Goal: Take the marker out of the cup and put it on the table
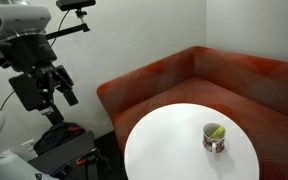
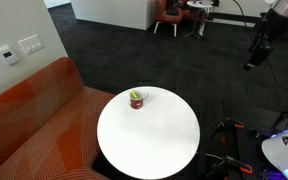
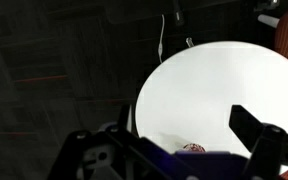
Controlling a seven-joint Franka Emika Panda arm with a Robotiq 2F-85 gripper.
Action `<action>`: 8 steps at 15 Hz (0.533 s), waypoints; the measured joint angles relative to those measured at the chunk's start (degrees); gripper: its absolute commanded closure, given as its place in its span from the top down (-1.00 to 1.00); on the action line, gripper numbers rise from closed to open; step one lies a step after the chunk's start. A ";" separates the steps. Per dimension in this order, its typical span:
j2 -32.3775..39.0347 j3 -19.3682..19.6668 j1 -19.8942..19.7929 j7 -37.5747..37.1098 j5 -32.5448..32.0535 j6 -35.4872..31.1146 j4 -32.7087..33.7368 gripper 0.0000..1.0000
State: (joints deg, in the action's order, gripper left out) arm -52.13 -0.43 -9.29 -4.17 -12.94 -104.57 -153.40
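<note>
The cup (image 1: 215, 139), a small white mug with a dark red pattern, stands on the round white table (image 1: 174, 150). The yellow-green marker (image 1: 216, 130) sticks up inside it. Both exterior views show the cup (image 2: 137, 101), the marker (image 2: 136, 95) and the table (image 2: 154, 140). My gripper (image 1: 62, 88) hangs high in the air, well away from the table, open and empty; it also shows in an exterior view (image 2: 255, 52). In the wrist view the open gripper (image 3: 164, 132) frames the table (image 3: 214, 90), and only part of the cup peeks out at the bottom edge.
A reddish-brown curved sofa (image 1: 184, 75) wraps around the far side of the table and also shows in an exterior view (image 2: 29, 115). Dark carpet (image 2: 184, 60) surrounds the table. The robot's base equipment (image 1: 64, 145) stands beside the table. Chairs and a desk (image 2: 179, 12) stand far back.
</note>
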 measured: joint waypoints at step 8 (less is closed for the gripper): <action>0.00 0.11 0.21 0.00 0.00 -0.86 0.00 1.00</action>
State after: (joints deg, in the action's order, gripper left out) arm -52.13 -0.32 -9.08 -4.17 -12.94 -105.43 -153.40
